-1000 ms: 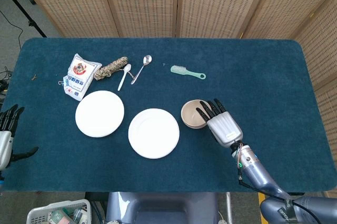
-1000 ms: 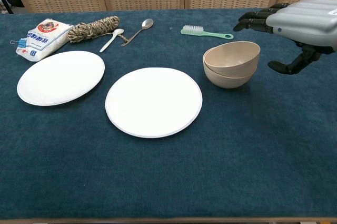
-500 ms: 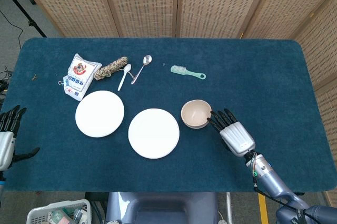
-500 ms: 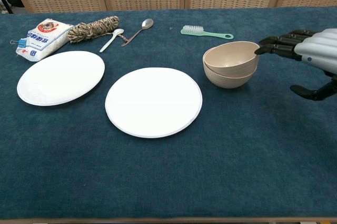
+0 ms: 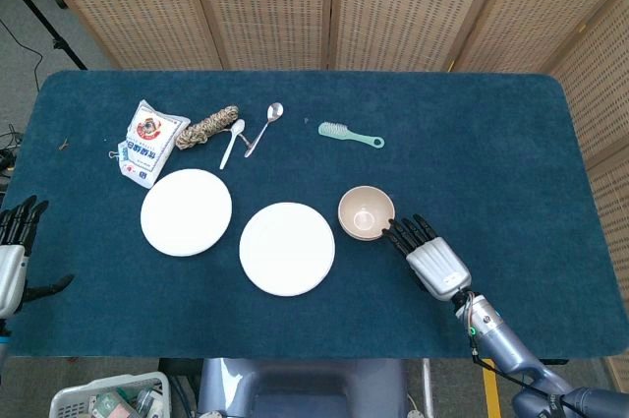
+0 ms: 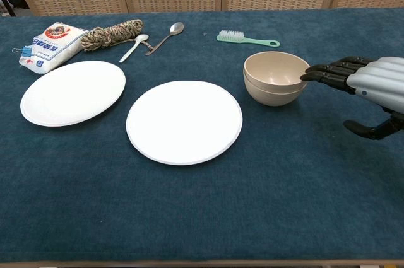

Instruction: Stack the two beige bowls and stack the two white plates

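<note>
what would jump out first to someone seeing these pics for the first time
Most likely the two white plates lying side by side and unstacked on the dark blue table: the left plate and the right plate. Just right of them sit the two beige bowls, one nested in the other. The right robot hand is beside the bowls, fingers stretched toward their rim and holding nothing.

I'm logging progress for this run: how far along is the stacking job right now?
Done: the two beige bowls sit nested, one inside the other. In hand: nothing; the right hand hovers open beside the bowls, fingertips at the rim, and the left hand waits open at the table edge. Left: the two round white plates lie side by side, not yet stacked.
</note>
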Motion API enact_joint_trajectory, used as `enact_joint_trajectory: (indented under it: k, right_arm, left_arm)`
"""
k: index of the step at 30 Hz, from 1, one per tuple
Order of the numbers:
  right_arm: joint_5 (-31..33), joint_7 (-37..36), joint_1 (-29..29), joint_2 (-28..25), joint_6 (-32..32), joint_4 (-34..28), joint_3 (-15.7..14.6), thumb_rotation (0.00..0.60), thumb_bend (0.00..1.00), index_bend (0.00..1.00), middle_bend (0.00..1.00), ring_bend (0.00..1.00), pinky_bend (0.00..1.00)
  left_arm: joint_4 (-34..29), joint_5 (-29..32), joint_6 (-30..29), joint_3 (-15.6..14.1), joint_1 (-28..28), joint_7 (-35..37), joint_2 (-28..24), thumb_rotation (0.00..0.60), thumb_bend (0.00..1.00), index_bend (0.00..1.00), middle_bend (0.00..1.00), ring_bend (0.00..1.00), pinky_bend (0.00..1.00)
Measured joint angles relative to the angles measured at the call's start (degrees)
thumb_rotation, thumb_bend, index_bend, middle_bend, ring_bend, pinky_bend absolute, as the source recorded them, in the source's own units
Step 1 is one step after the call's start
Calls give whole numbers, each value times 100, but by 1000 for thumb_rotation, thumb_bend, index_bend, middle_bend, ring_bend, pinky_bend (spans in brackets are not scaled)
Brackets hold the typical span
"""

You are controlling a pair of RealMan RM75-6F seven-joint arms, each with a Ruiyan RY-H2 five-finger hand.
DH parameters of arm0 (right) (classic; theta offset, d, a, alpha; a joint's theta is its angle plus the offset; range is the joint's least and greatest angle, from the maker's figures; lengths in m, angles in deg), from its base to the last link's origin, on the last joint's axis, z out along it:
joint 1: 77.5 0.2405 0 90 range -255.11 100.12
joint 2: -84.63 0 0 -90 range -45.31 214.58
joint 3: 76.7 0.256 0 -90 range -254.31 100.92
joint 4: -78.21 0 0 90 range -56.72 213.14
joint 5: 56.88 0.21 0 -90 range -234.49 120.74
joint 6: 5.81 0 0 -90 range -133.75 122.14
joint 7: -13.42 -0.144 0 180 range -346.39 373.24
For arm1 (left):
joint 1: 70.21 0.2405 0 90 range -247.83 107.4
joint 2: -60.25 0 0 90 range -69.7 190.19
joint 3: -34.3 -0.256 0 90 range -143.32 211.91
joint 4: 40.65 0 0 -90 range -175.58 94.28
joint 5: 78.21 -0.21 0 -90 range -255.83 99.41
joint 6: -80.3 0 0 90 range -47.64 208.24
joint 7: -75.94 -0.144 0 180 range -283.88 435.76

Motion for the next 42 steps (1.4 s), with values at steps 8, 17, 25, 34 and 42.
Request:
enact_joint_trajectory:
  k: [8,17,25,34,42]
  right_arm:
    - [-217,53,-56,-80,256,-141,211,600,525,0,0,0,0]
    - [-379,-15,-162,-468,770,-359,513,600,311,0,0,0,0]
    - [-313,-569,-549,-1208,1496,-497,870,600,0,0,0,0,0]
    - [-80,-1162,-1125,-1524,1912,-74,902,600,0,0,0,0,0]
    - [213,-1715,-1785,-1555,2313,252,846,600,0,0,0,0,0]
  left_arm:
    - [3,-6,10,-8,-5,-14,9,600,0,0,0,0,0]
    - [41,35,89,-8,-33,-2,26,600,0,0,0,0,0]
    - [265,-28,338,-53,-171,26,140,600,0,0,0,0,0]
    - [593,-654,407,-213,-349,-4,417,600,0,0,0,0,0]
    - [680,-1240,641,-332,-713,-229,634,600,0,0,0,0,0]
